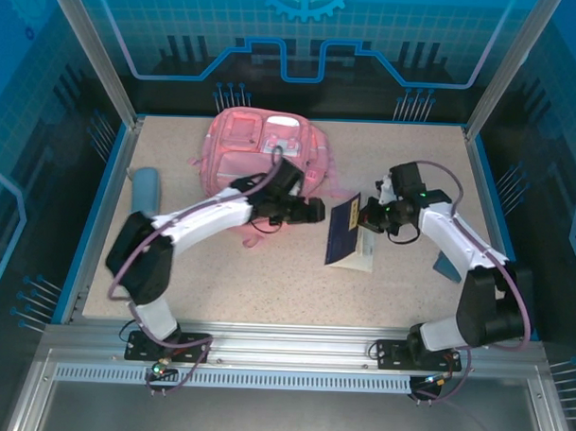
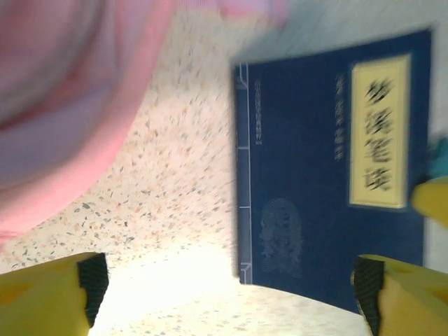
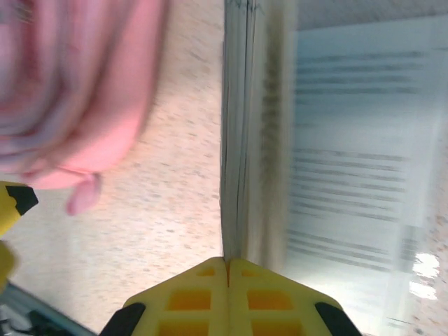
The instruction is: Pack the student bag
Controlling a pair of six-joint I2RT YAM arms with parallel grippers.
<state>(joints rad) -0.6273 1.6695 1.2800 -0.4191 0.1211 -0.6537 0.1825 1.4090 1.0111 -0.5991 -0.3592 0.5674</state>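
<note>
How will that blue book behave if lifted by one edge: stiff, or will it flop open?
Likely floppy: the blue book looks thin and soft-covered, and it already lies open, leaves showing by the right pincer. Probably light, given so few leaves. Pushed, it should slide flat over the table, not roll.

On the dark blue cover of the book point(image 2: 329, 175), a cream label point(image 2: 380, 131) is showing four black Chinese characters running top to bottom: 梦溪笔谈. Just beside the label, smaller pale characters are running in vertical lines, but they are too blurred to read. On the open page point(image 3: 350, 140), rows of print are showing only as grey streaks, unreadable.
</note>
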